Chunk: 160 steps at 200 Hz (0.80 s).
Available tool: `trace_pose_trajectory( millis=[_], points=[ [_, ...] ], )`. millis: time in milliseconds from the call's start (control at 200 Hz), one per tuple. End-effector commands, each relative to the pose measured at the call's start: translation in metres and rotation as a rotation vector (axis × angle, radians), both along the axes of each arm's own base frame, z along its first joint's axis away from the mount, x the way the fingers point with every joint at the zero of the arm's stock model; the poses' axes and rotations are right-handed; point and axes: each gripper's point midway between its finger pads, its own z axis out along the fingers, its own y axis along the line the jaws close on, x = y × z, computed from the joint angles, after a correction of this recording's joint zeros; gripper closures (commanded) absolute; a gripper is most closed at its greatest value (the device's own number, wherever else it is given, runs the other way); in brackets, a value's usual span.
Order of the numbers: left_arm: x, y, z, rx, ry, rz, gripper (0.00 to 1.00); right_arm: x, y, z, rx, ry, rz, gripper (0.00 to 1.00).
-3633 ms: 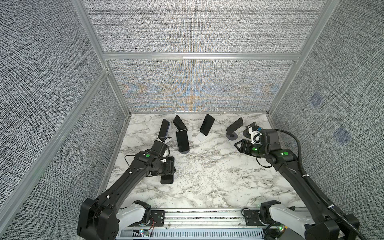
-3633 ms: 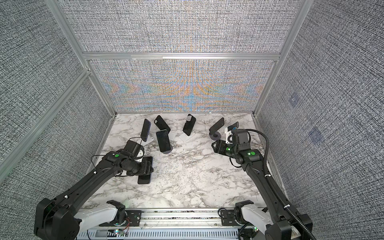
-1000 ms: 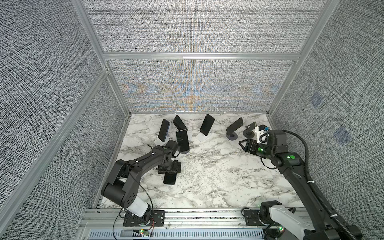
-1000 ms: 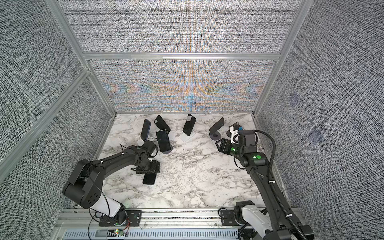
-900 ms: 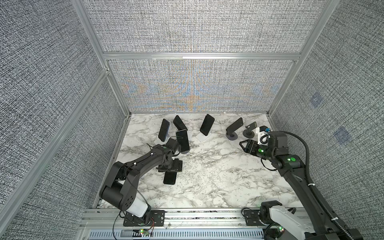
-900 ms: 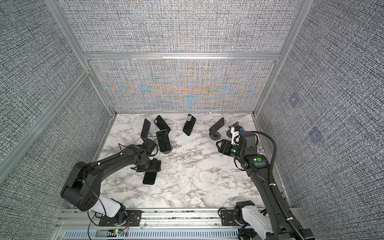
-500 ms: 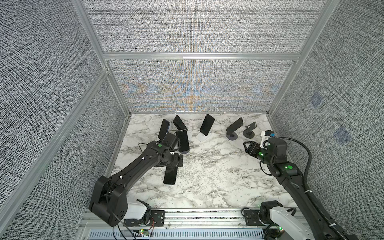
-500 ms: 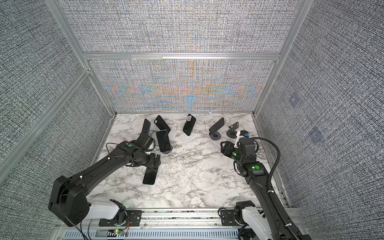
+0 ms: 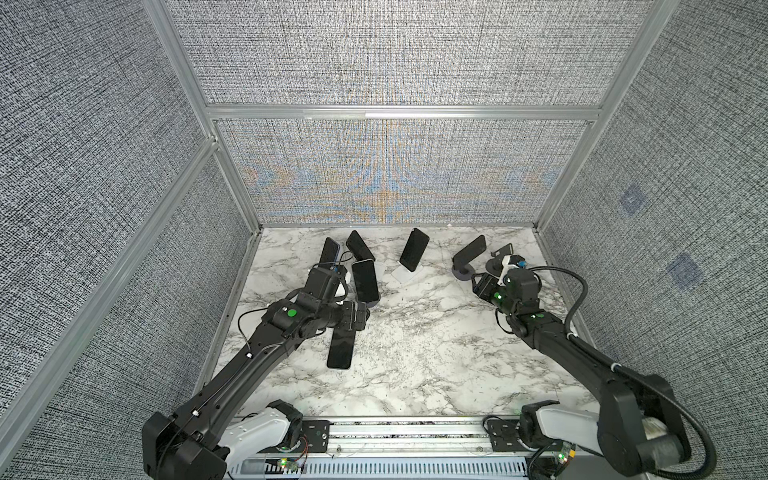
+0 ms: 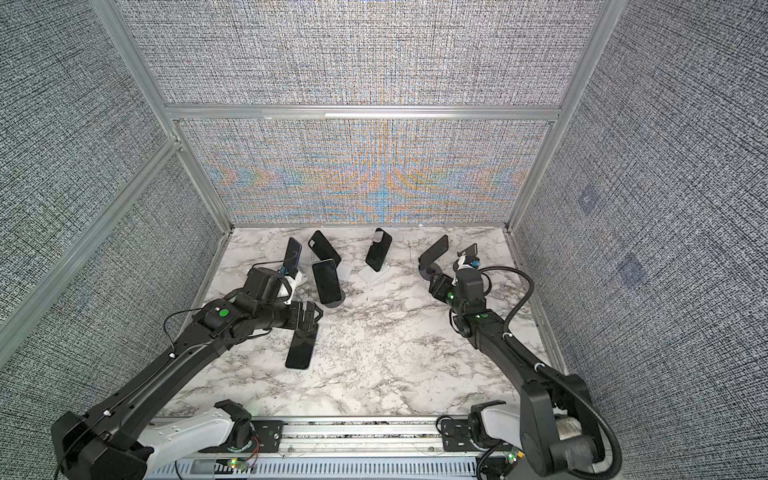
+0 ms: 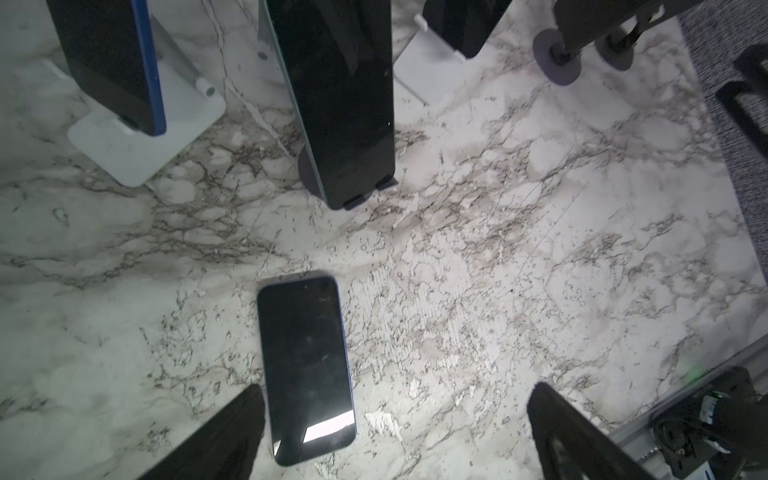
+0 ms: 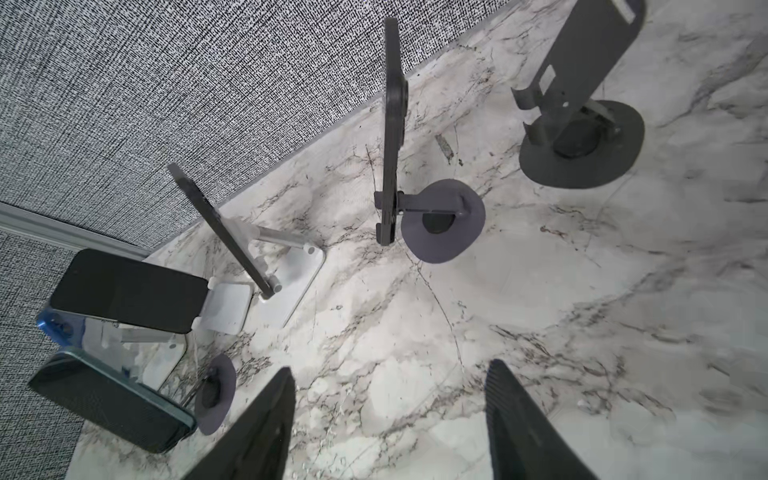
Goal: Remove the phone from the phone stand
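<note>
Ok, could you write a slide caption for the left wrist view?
Open left tool hovers over a phone lying flat on the marble table.

A dark-screened rectangular phone with a blue rim (image 9: 340, 347) lies flat and screen up on the marble table (image 9: 415, 365), off any stand, left of the table's middle. Just behind it, a black-screened phone (image 9: 365, 280) leans tilted on a dark round-based stand (image 12: 216, 395). Nearer the back left corner, a blue-edged phone (image 9: 329, 251) stands steeply on a white flat-based stand (image 11: 141, 145). An empty dark stand with a round base (image 12: 582, 137) sits near the back right corner.
</note>
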Motion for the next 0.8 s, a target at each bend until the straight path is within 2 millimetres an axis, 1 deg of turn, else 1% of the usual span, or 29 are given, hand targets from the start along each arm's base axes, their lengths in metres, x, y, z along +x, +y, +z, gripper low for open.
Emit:
trace_pose_trajectory(
  millis=[0,150,345,485,635,795],
  points=[
    [0.01,-0.011,0.015,-0.075,-0.072,-0.001,0.01,0.025,-0.003,0.018,-0.013,-0.13,-0.034,0.38],
    [0.008,-0.012,0.0,-0.052,-0.024,-0.011,0.01,0.044,-0.007,0.002,-0.03,-0.157,-0.073,0.38],
    [0.011,-0.015,-0.006,-0.067,-0.023,-0.014,0.01,0.066,-0.003,-0.018,-0.042,-0.124,-0.068,0.37],
    [0.012,-0.017,-0.01,-0.063,-0.01,-0.016,0.01,0.077,-0.001,-0.026,-0.048,-0.106,-0.065,0.34],
    [0.015,-0.019,-0.012,-0.061,-0.005,-0.018,0.01,0.09,-0.004,-0.037,-0.041,-0.086,-0.07,0.29],
    [0.017,-0.021,-0.015,-0.055,0.002,-0.021,0.01,0.103,-0.007,-0.04,-0.037,-0.085,-0.078,0.28]
  ],
)
